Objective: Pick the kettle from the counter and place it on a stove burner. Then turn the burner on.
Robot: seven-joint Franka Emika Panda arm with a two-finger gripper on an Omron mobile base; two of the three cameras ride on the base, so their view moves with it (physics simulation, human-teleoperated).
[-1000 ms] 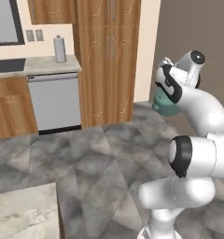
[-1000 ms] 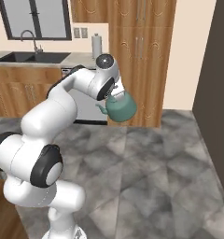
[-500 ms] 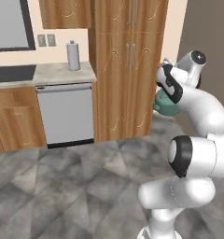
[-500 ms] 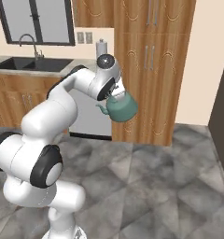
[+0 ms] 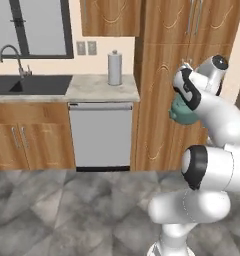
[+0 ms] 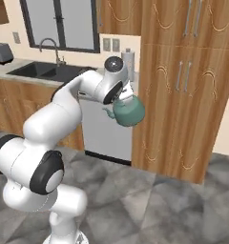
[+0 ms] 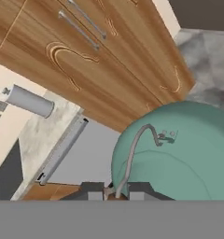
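The teal-green kettle [image 6: 129, 112] hangs in the air in front of the tall wooden cabinets, its spout pointing left in the right base view. My gripper [image 6: 124, 95] is shut on its thin arched handle, just above the body. From the left base view, the kettle [image 5: 182, 112] peeks out behind my white forearm. In the hand view the kettle [image 7: 179, 158] sits right under the gripper [image 7: 115, 190], whose dark fingertips close on the handle's end. A stretch of the beige counter [image 5: 99, 88] lies to the left. No stove burner is in view.
A tall wooden cabinet [image 6: 183, 81] stands close behind the kettle. A grey dishwasher front [image 5: 101, 135] sits under the counter, with a paper towel roll [image 5: 114, 68] above it. A black sink [image 5: 27, 84] with a faucet lies further left. A toaster [image 6: 1, 52] stands at the far left.
The whole scene has slid across both base views, so the base has moved; cabinets and sink have come further into view. The arm and the held kettle keep the same pose.
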